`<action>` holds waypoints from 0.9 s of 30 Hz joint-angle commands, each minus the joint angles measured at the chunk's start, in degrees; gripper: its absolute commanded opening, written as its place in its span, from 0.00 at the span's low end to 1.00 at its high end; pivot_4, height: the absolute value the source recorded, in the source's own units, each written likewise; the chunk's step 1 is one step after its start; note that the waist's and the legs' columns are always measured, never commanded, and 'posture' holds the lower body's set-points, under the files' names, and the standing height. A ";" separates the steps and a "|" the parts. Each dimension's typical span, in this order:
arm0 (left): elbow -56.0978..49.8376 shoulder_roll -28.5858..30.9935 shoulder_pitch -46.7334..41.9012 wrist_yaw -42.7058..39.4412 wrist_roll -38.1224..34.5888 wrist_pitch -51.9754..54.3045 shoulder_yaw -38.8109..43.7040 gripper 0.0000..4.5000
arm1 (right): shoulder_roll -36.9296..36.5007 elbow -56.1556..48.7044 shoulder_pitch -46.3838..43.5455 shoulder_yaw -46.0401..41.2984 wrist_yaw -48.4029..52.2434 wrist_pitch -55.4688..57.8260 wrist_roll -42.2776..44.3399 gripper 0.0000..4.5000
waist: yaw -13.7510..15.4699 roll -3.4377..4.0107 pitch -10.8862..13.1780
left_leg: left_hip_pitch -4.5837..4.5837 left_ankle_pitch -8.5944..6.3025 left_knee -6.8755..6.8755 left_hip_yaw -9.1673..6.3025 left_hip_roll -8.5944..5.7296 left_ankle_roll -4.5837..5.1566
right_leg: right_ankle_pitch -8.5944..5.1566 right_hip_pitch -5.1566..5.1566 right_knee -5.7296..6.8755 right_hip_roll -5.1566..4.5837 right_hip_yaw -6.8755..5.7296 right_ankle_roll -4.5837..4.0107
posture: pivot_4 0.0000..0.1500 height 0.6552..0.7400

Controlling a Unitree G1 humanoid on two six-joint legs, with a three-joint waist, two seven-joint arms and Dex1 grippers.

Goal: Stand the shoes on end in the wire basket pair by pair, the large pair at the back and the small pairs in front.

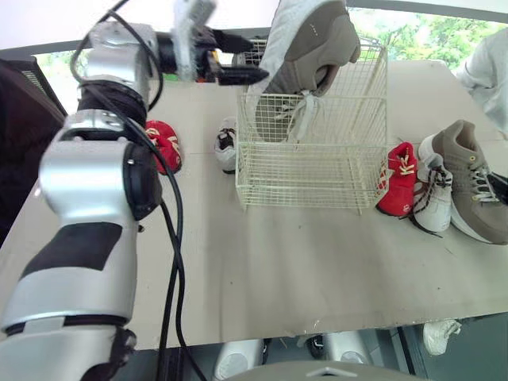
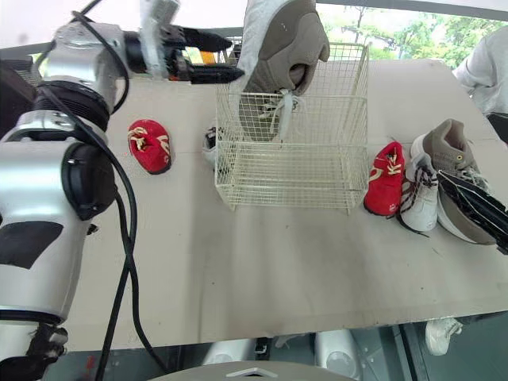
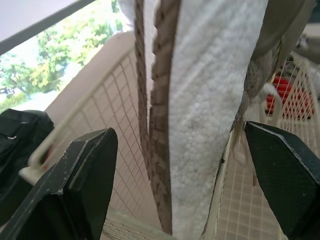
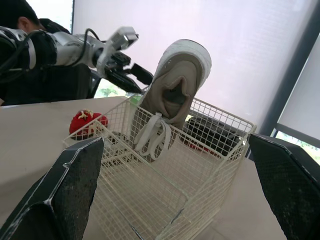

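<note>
Left arm (image 1: 87, 186) raised, elbow bent, forearm reaching far and rightward. Left gripper (image 1: 255, 58) held high and level, fingers spread wide. Right gripper (image 4: 175, 142) high at the right, aimed leftward, fingers wide apart.

Beige table (image 1: 317, 262), bright leafy window (image 1: 413, 36)

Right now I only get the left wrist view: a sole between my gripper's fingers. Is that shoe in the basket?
Observer: Yes. The grey shoe stands on end at the left side of the basket, upper half above the rim.
Operator: Where's its mate?
Observer: The mate lies on the table right of the basket, outermost of three shoes.
Operator: And the right gripper?
Observer: The right gripper is open, by that mate.
</note>
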 commanded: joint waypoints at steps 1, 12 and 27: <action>-4.18 2.37 -2.20 -2.47 -5.23 3.21 4.37 0.98 | 1.08 0.05 1.10 -1.69 -0.31 -0.03 -0.44 1.00 | 0.10 0.00 0.00 | 0.00 0.00 0.00 0.00 0.00 0.00 | 0.00 0.00 -0.01 0.00 0.00 0.00 | 1.00 1.00; -20.71 -5.39 9.86 3.25 -3.88 1.47 -2.12 0.98 | 1.28 -1.08 1.47 -1.58 -3.08 1.74 1.24 1.00 | 1.52 0.08 -0.07 | 0.03 0.12 0.06 -0.03 -0.02 -0.20 | 0.01 0.05 0.01 -0.08 0.21 0.00 | 1.00 1.00; -19.99 -10.21 11.27 14.03 0.43 -8.05 -7.95 0.53 | 1.74 -5.61 4.32 -3.82 -6.42 1.94 2.79 1.00 | 1.53 0.06 -0.06 | 0.00 0.07 0.03 0.04 -0.01 -0.14 | 0.02 0.02 -0.02 -0.06 0.33 0.01 | 1.00 1.00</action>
